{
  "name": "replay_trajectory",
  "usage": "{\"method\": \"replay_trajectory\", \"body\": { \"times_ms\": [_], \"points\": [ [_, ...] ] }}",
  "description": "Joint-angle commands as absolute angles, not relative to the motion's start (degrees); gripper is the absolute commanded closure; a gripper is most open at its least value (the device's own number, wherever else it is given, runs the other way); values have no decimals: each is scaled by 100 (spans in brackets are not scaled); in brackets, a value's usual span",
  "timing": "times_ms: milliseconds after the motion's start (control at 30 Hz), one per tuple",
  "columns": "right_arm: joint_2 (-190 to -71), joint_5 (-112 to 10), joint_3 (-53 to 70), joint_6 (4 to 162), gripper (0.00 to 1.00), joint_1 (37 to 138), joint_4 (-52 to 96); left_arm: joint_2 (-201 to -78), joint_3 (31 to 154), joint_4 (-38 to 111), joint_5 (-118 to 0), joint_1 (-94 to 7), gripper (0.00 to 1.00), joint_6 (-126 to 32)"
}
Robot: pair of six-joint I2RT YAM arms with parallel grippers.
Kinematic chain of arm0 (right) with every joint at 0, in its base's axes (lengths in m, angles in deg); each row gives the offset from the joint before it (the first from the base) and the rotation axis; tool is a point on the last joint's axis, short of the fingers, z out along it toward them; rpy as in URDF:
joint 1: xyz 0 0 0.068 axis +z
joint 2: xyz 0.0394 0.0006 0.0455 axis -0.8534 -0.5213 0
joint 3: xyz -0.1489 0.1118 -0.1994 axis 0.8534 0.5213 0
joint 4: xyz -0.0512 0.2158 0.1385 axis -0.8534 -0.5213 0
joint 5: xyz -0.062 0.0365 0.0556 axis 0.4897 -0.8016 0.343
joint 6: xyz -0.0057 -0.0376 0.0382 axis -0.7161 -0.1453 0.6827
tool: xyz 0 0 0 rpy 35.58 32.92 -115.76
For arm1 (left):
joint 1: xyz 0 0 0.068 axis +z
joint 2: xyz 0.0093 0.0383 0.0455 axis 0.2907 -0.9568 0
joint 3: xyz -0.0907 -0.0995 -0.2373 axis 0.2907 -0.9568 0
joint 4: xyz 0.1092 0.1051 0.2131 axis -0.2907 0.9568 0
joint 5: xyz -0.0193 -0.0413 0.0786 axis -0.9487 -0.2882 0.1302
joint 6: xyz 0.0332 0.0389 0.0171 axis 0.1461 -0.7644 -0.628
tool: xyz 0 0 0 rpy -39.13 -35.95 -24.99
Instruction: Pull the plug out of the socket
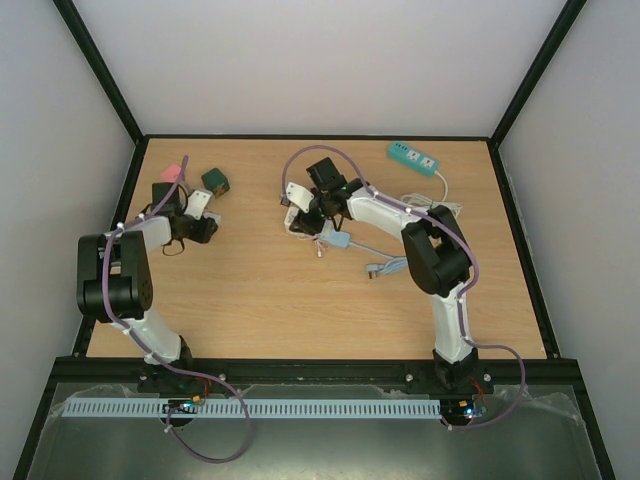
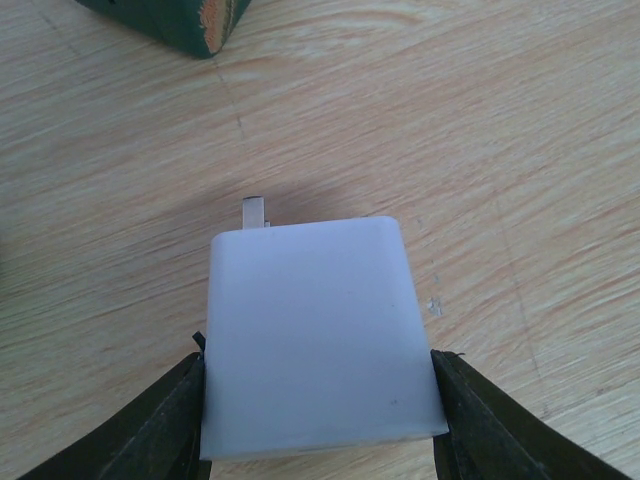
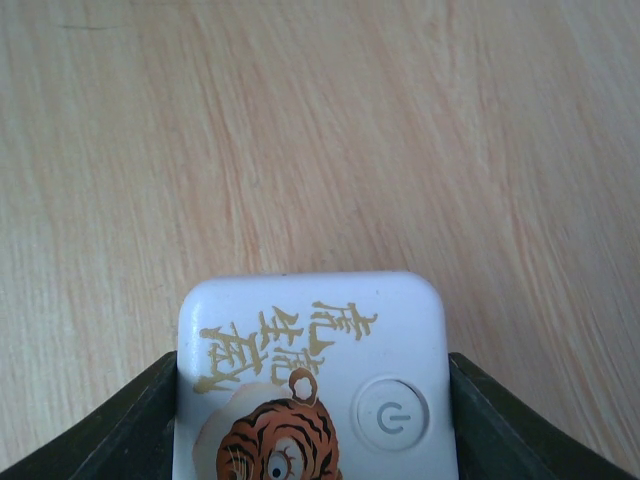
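Note:
My left gripper (image 1: 200, 210) is shut on a white plug block (image 1: 201, 201) at the table's far left. In the left wrist view the plug (image 2: 318, 330) sits between both fingers (image 2: 150, 430), and one metal prong (image 2: 254, 212) sticks out bare at its far end, just above the wood. My right gripper (image 1: 305, 207) is shut on a white socket (image 1: 296, 193) near the middle back. In the right wrist view the socket (image 3: 310, 340) shows a tiger print, gold characters and a round power button (image 3: 391, 415). Plug and socket are well apart.
A dark green box (image 1: 214, 180) and a pink box (image 1: 172, 173) lie just beyond the left gripper; the green box also shows in the left wrist view (image 2: 170, 20). A teal power strip (image 1: 413, 157), white cable (image 1: 440, 208), light-blue plug (image 1: 338, 240) and grey plug (image 1: 378, 268) lie at the right.

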State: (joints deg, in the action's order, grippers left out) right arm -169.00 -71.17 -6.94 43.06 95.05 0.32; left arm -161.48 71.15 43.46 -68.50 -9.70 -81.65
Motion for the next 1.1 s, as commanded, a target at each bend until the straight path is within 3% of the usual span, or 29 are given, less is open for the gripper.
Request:
{"method": "replay_trajectory", "body": {
  "times_ms": [0,300,533,567,633,767,833,1067],
  "points": [
    [-17183,-7704,-414,3907,84,9822,-1212,-16213,7238,4709,-6883,-909,49,-8592],
    [-17079,-8031,-298,3608,82,10107,-1400,-16319,7149,5042,-7030,-749,34,-8889],
    [-16985,-8118,-231,3476,80,10355,-1452,-16081,7081,5342,-7388,-732,2,-9095],
    [-16982,-8122,-241,3475,79,10373,-1449,-16002,7059,5360,-7468,-734,1,-9109],
    [-16954,-8120,-275,3503,70,10383,-1449,-15824,7028,5375,-7607,-733,0,-9116],
    [-16872,-8193,-533,3789,36,10379,-1464,-15481,6979,5386,-7804,-741,0,-9181],
    [-16818,-8354,-779,3899,25,10380,-1557,-15308,6932,5306,-7836,-751,0,-9182],
    [-16237,-8479,-1171,3918,10,10324,-1642,-14751,6975,5549,-8081,-795,0,-9345]
  ]
}}
